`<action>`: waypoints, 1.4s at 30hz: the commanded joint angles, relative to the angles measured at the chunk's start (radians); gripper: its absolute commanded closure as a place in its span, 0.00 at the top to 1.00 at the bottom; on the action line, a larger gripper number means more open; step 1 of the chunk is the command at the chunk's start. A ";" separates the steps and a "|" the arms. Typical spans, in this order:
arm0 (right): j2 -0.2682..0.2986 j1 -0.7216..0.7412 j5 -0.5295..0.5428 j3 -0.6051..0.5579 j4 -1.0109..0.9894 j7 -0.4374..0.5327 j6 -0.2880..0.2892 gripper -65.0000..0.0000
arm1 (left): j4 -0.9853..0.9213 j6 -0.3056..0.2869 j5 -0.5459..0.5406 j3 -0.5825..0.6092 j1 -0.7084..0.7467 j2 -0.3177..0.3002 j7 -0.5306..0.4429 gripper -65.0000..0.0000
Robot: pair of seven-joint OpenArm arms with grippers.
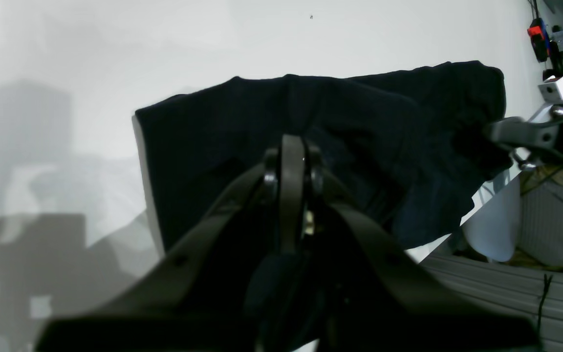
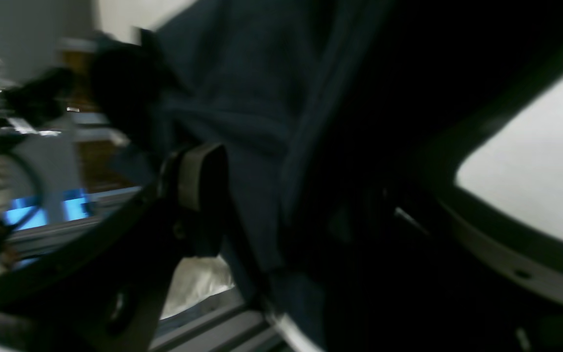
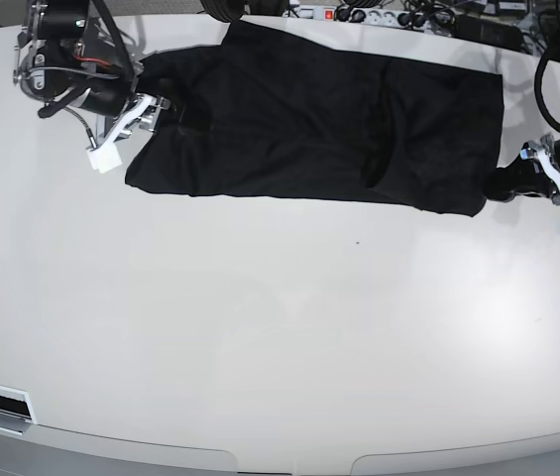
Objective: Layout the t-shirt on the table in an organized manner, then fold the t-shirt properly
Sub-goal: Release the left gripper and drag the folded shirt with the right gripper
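**Ana:** Black cloth, soft and wrinkly, that's the short-sleeved t-shirt (image 3: 314, 129), stretched in a long band across the far side of the glossy white table (image 3: 260, 337). 2 arms on it, 1 at each end.

**Ben:** Left gripper (image 3: 505, 182) first. From the left wrist view its jaws are pressed tight together at the shirt's end, and from overhead its tip sits right at the lower corner of the cloth. I'd say it's not pinching the t-shirt, though black on black makes any fabric in the jaws hard to pick out.

**Ana:** And the right gripper (image 3: 156, 104)?

**Ben:** Jaws standing wide. The right wrist view is blurred, but 1 pad (image 2: 203, 181) shows with dark cloth draped beside it, and the other side is lost in shadow. Whether it's actually holding anything, I can't tell.

**Ana:** Where's the danger?

**Ben:** The fabric has a folded ridge near the middle and one edge lies by the table's rim. If only 1 end is truly held, a pull will likely drag the whole shirt sideways rather than flatten it, or tip it over the edge.
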 commanded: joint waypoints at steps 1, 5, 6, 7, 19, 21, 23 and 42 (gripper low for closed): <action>-0.003 0.005 -0.008 0.001 0.011 0.022 0.006 0.60 | 0.015 -0.006 -0.027 -0.008 -0.009 -0.022 -0.015 0.00; 0.002 0.008 -0.080 0.001 0.011 0.055 0.006 0.45 | 0.015 -0.006 -0.027 -0.008 -0.009 -0.022 -0.015 0.00; 0.013 0.014 -0.080 0.001 0.011 0.047 0.006 0.32 | 0.015 -0.006 -0.028 -0.008 -0.009 -0.022 -0.015 0.00; 0.027 0.021 -0.075 0.001 0.011 0.026 0.006 0.18 | 0.015 -0.006 -0.027 -0.008 -0.009 -0.022 -0.015 0.00; 0.241 0.069 0.067 0.005 0.085 -0.122 0.006 0.00 | 0.015 -0.006 -0.027 -0.008 -0.009 -0.022 -0.015 0.00; 0.269 0.069 0.061 0.011 0.097 -0.122 0.006 0.00 | 0.015 -0.006 -0.027 -0.008 -0.009 -0.022 -0.015 0.00; 0.287 0.068 0.037 0.023 0.127 -0.122 0.006 0.00 | 0.015 -0.006 -0.027 -0.008 -0.009 -0.022 -0.014 0.00; 0.269 -0.158 -0.388 0.040 0.872 0.064 -0.094 0.00 | 0.015 -0.006 -0.027 -0.008 -0.009 -0.021 -0.012 0.00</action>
